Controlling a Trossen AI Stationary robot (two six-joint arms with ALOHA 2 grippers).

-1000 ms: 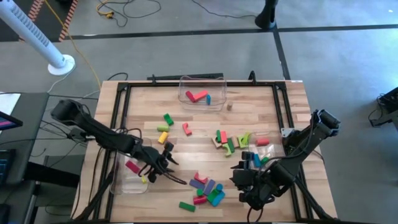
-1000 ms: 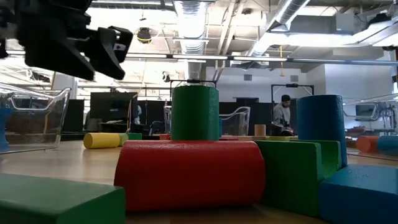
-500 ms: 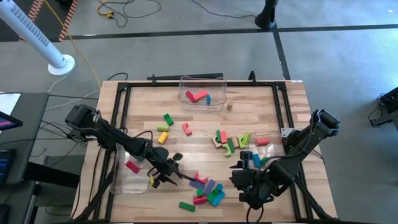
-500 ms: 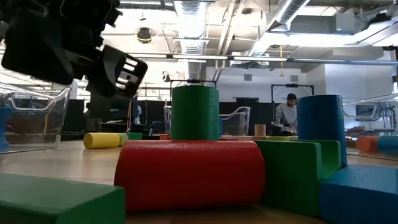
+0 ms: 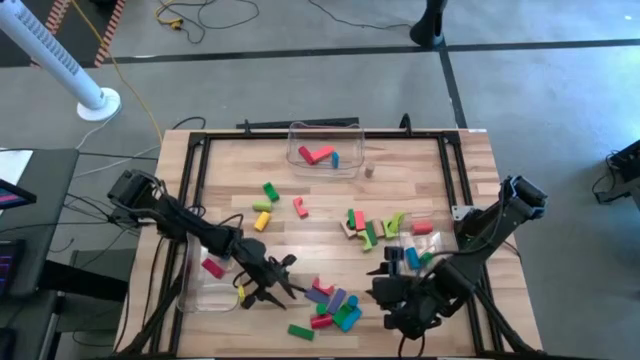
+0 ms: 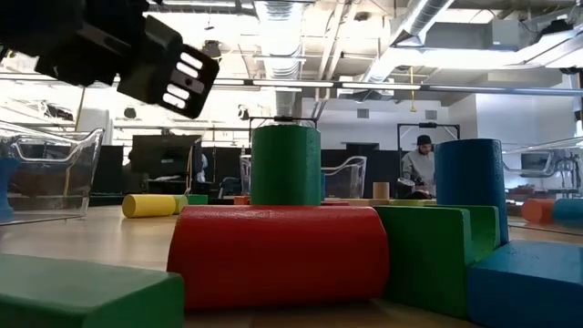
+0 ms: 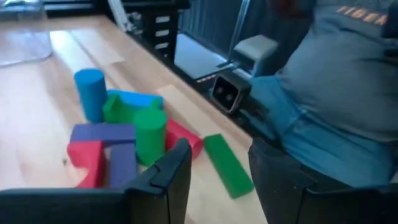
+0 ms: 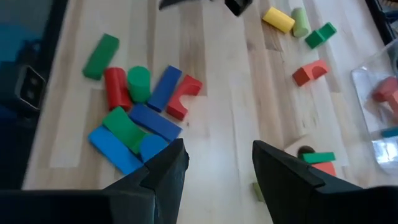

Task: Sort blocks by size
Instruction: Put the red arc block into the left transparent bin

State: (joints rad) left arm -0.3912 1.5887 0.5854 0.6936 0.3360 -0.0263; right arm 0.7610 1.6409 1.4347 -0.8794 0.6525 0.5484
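— Where were the blocks [image 5: 335, 305]?

— Heaped near the bench's [image 5: 400, 190] front edge. The left claw [image 5: 272, 283] hovered beside them, fingers apart, empty; the right claw [image 8: 214, 163] gaped too.

— Tricky to grip?

— Probably not: light, rigid, best pinched across flat sides.

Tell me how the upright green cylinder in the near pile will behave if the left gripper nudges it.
The green cylinder stands on end beside the red cylinder, so a high push would probably tip it. Once down, its round side would likely roll. It looks rigid, so the open left gripper should not deform it.
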